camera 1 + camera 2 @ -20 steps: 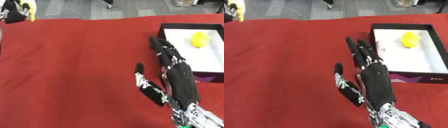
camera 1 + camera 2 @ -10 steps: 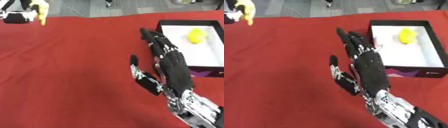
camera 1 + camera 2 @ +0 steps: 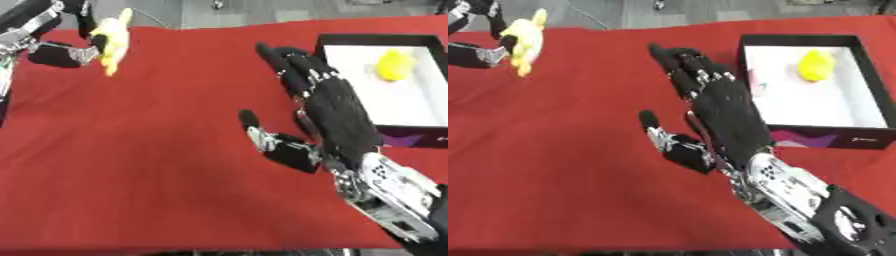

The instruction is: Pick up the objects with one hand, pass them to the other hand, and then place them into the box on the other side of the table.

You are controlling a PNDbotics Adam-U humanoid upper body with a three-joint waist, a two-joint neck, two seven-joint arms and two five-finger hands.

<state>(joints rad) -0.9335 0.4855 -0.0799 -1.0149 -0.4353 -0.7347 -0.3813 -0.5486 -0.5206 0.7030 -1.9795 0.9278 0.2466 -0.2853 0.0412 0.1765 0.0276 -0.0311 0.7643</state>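
Two hands showing, with work split between them. Nearest, over the red tablecloth (image 3: 140, 165), right hand (image 3: 337, 117) flat above the middle of the table, fingers straight and spread, thumb out to the side, carrying nothing, palm down and pointing toward the far left. Just beside it on the right, box (image 3: 350, 42) with dark rim and white floor, already holding one yellow object (image 3: 394, 65) near its far end. Farther off, at the far left corner, left hand (image 3: 66, 50) raised with fingers curled round a pale yellow toy (image 3: 112, 37), shape hard to make out, perhaps a small duck or banana. Well apart, those two hands, so handover judged not yet begun. Plenty to go wrong from here: a release by the left before the right has turned palm up and closed would drop the toy onto the cloth; a soft, rounded shape could slip or roll between straight fingers; a grab at the same spot the left already covers could jam fingers together; and a hurried swing back toward the box could clip its near wall and shove it.
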